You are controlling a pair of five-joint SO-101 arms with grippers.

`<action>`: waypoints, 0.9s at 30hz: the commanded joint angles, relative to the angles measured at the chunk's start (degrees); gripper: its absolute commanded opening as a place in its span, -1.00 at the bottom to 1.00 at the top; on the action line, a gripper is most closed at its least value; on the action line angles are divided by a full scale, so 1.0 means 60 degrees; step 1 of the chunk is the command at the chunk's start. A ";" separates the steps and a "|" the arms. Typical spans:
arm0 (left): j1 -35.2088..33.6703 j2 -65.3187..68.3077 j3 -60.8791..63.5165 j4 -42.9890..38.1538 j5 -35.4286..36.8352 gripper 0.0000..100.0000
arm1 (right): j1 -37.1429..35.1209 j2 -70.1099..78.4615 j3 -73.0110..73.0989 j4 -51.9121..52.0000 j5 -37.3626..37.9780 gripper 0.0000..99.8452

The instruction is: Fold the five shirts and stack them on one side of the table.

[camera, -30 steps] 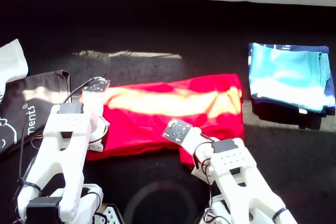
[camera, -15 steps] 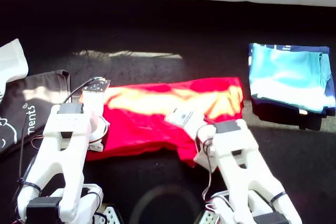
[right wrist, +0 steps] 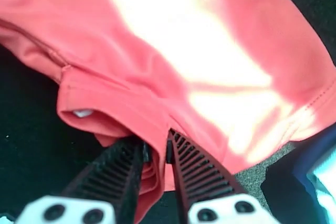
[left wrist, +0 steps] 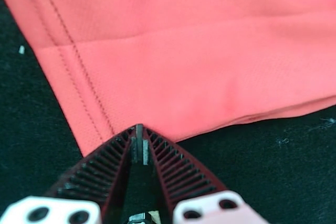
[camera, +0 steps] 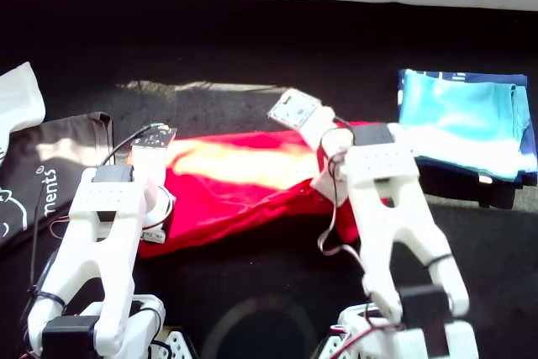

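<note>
The black table (camera: 252, 56) holds all the work. Across it, between the two grippers, lies the red shirt (camera: 235, 182), mid-fold and rumpled. The left gripper (left wrist: 139, 139) is clamped on its hem corner, and the right gripper (right wrist: 156, 148) is pinching a bunched fold of it, lifted over the cloth. Just outboard of the right gripper sits the folded stack (camera: 462, 128), teal over dark blue, seemingly two shirts done. Outboard of the left gripper the black shirt (camera: 50, 174) lies unfolded, and beyond it the white shirt (camera: 18, 98). By my count three shirts remain, the red one included.
</note>
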 commanded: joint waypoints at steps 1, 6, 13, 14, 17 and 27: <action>0.0095 -0.0051 -0.0051 0.0000 -0.0073 -0.98 | 0.0139 0.1311 -0.1648 -0.0110 0.0015 -0.99; 0.0095 -0.0051 -0.0066 0.0000 -0.0073 -0.98 | 0.0154 0.2850 -0.3040 -0.0168 -0.1011 -0.81; 0.0095 -0.0051 -0.0066 0.0000 -0.0073 -0.98 | 0.0227 0.3846 -0.4330 -0.0198 -0.2139 -0.62; 0.0095 -0.0051 -0.0066 0.0000 -0.0073 -0.98 | 0.0286 0.3861 -0.4505 -0.0198 -0.2374 -0.62; 0.0095 -0.0051 -0.0066 0.0000 -0.0073 -0.98 | 0.0549 0.3846 -0.5018 -0.0168 -0.3106 -0.62; 0.0081 -0.0051 -0.0330 0.0000 -0.0073 -0.98 | 0.0930 0.1897 -0.5502 0.2791 -0.3736 -0.96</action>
